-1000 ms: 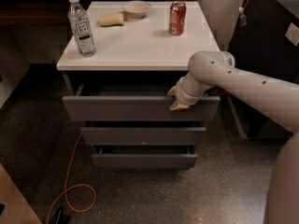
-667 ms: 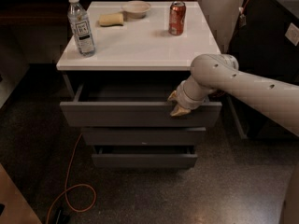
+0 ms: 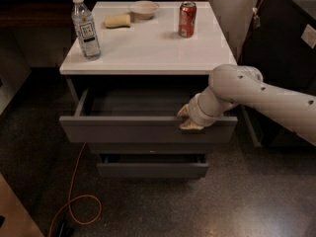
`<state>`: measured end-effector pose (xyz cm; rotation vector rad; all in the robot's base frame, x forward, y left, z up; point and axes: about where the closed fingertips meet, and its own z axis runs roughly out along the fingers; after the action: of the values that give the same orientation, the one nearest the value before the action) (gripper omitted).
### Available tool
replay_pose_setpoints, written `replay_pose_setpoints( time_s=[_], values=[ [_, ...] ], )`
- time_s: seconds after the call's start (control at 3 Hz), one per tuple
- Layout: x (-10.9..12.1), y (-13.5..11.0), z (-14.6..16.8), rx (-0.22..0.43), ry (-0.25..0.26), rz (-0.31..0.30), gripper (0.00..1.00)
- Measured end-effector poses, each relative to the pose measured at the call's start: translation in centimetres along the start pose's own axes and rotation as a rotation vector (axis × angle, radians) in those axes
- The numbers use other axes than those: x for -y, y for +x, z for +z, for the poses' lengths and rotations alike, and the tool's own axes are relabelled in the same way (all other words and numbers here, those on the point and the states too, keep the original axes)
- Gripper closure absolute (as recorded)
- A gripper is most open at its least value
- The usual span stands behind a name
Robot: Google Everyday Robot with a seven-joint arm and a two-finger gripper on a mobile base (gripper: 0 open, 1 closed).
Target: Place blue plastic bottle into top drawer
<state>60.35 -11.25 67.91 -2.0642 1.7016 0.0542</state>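
Our end effector (image 3: 189, 118), mid frame, pinches the smooth grey drawer (image 3: 148, 130) front; the clear bluish bottle (image 3: 85, 27) stands upper left.

blue plastic bottle (image 3: 85, 28) label apparently unreadable, red can (image 3: 187, 19) likewise, end effector (image 3: 190, 118) on top drawer (image 3: 128, 130) front

Bottle (image 3: 85, 27) upright on cabinet top (image 3: 148, 48), near front-left corner. Pad (image 3: 117, 20) behind it, to right. Bowl (image 3: 144, 8) further back, centre. Can (image 3: 187, 19) back right, well apart from bottle. Top drawer (image 3: 143, 130) under top, pulled out forward. Gripper (image 3: 189, 118) at drawer's front edge, right of middle, seemingly touching it. Two lower drawers (image 3: 152, 169) beneath. Cable (image 3: 74, 201) on floor, front left.
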Motion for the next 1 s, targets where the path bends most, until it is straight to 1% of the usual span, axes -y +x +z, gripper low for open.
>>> replay_pose_setpoints(
  time_s=[0.33, 0.67, 1.0],
  values=[
    [-1.9, -1.0, -0.9, 0.033, -0.006, 0.022, 1.00],
    [-3.0, -1.8, -1.9, 0.056, -0.003, 0.033, 1.00],
    [-3.1, -2.7, -3.3, 0.056, 0.005, 0.021, 0.82]
  ],
)
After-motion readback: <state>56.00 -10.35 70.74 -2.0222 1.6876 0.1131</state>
